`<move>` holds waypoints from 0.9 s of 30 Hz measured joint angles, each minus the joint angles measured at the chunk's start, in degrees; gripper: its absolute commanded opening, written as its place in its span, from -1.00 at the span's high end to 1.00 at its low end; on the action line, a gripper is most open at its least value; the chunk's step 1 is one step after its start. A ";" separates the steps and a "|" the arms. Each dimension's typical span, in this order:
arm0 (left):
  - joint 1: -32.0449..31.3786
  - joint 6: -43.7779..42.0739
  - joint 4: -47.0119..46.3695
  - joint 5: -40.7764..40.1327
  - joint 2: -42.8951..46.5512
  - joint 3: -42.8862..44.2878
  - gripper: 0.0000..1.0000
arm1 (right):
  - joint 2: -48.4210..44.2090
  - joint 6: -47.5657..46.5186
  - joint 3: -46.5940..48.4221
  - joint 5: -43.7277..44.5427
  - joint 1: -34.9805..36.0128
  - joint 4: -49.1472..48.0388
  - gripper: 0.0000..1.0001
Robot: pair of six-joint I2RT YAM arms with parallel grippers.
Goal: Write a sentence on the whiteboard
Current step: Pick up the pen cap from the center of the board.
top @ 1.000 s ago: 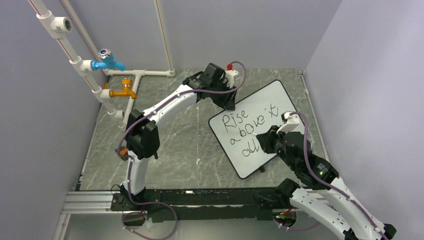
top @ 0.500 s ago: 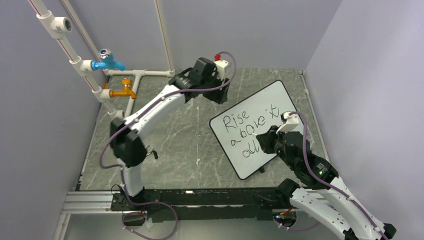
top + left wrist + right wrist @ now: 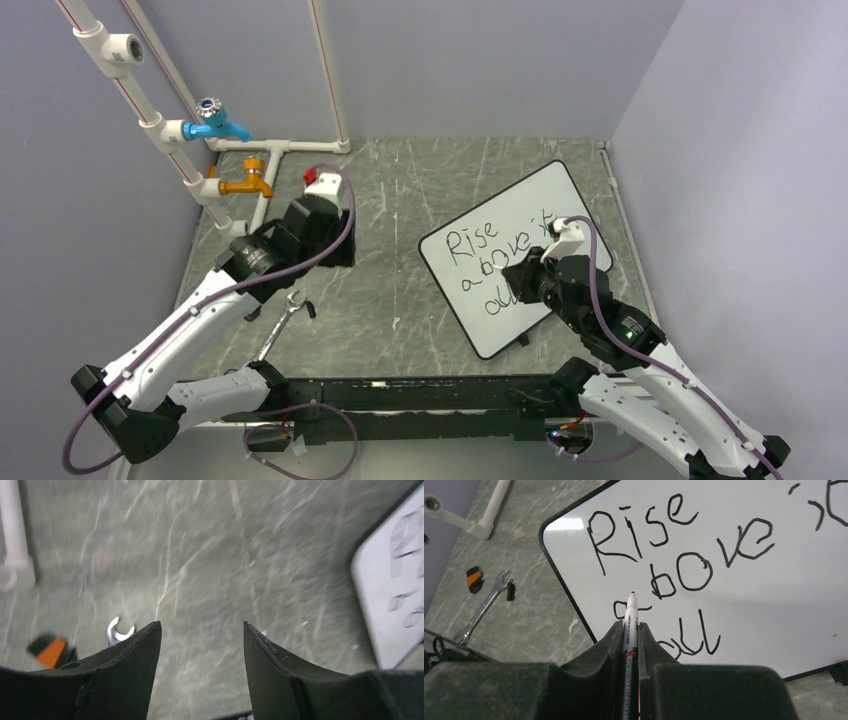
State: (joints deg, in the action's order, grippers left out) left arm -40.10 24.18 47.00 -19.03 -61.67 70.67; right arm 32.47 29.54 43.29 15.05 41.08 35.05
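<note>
Right gripper (image 3: 629, 630): nearest to the arm bases, we see it clamped tight on a marker (image 3: 631, 611), poised over the near-right part of the whiteboard (image 3: 774, 595).
Marker: white barrel with a black tip, lying in the slot between the two fingers and sticking out past them. The tip points at the whiteboard's left half, at the second line of writing. We cannot tell whether it touches the surface.
Wrench (image 3: 280, 325): a silver open-ended spanner lying flat on the table (image 3: 400, 300), well to the left of the whiteboard and about level with its near corner. A small black piece (image 3: 510, 590) lies just beside the wrench's head, and an orange-and-black bit (image 3: 473, 576) lies a little further from the whiteboard.
Left gripper (image 3: 202, 625): we find its jaws standing apart with nothing between them. It hangs above bare table, left of the whiteboard and well apart from it.
Whiteboard: flat on the grey marbled table, turned at a slant so that one rounded corner points toward the far wall. It has a thin black rim, and a small black foot (image 3: 522, 340) shows at its near edge.
Sentence (image 3: 490, 262): "Rise above it all" in a thin black hand, in three slanted lines across the whiteboard's left and middle — from above, the right gripper covers part of the lower lines.
Taps: a blue tap (image 3: 215, 122) and an orange tap (image 3: 250, 183) sit on white pipes (image 3: 280, 146) — far to the left of the whiteboard, about level with its far corner.
</note>
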 measured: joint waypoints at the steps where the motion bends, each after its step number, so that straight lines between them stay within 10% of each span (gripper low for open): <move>1: 0.00 1.42 1.18 -0.92 1.03 -2.75 -0.27 | 0.55 0.02 0.00 -0.46 0.00 -0.42 1.00; 18: 0.39 19.08 7.67 -6.21 11.13 -24.28 -0.10 | 0.52 1.64 -0.37 -3.19 0.00 -2.58 1.00; 27: 12.09 20.13 0.20 0.83 11.34 -34.14 -0.09 | -0.66 2.29 -0.83 -3.39 0.00 -2.40 1.00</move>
State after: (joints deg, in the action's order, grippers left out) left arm -28.01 44.31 47.20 -18.20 -50.33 36.53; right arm 31.81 31.83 42.46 11.66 41.08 32.64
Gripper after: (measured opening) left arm 0.553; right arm 0.138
